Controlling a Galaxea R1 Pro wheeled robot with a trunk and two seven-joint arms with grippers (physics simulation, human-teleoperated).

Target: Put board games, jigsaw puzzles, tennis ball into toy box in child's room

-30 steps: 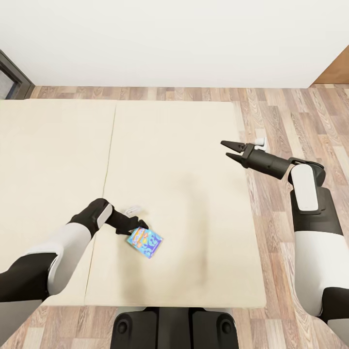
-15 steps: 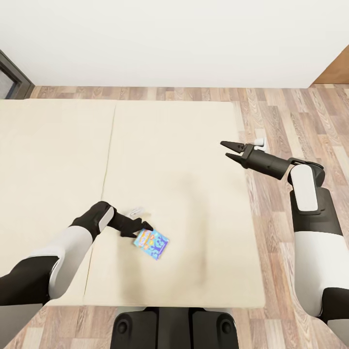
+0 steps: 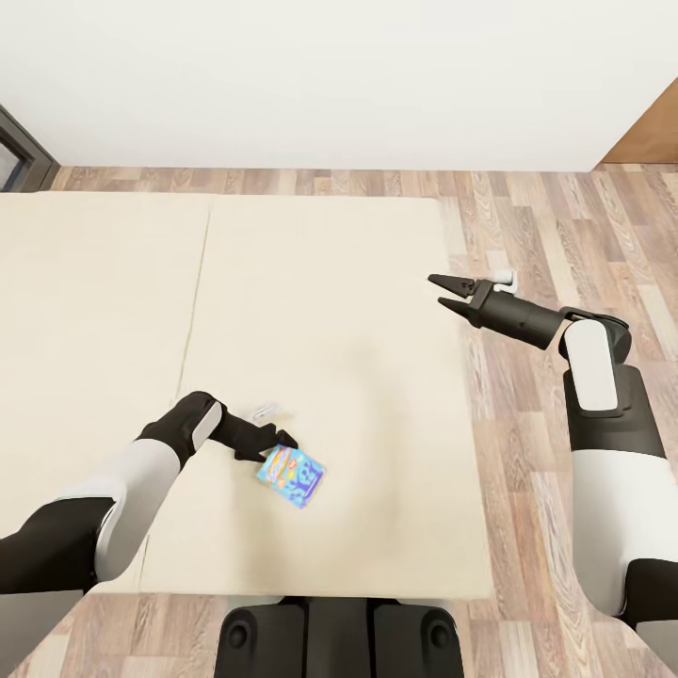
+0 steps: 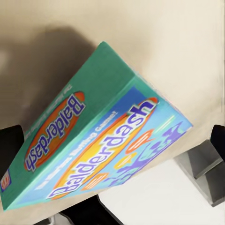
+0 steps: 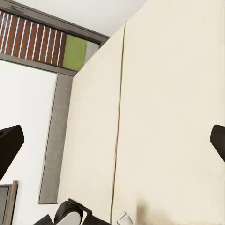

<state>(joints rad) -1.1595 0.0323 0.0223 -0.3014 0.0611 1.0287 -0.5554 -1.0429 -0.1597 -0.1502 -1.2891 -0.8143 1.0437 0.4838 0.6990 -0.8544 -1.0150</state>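
Beige bed (image 3: 311, 311) is filling the foreground under a white wall, and the small blue game (image 3: 292, 473) is sitting near its front edge, tilted with one corner at the open left fingers (image 3: 275, 441). Being a light, stiff cardboard box with a glossy cover, it is probably best gripped across its thin edges. Right fingers (image 3: 446, 291) are hovering spread and empty over the bed's right edge.

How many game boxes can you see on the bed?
1: the small blue board game lies on the bed near its front edge, at the left gripper. Others may be out of view.
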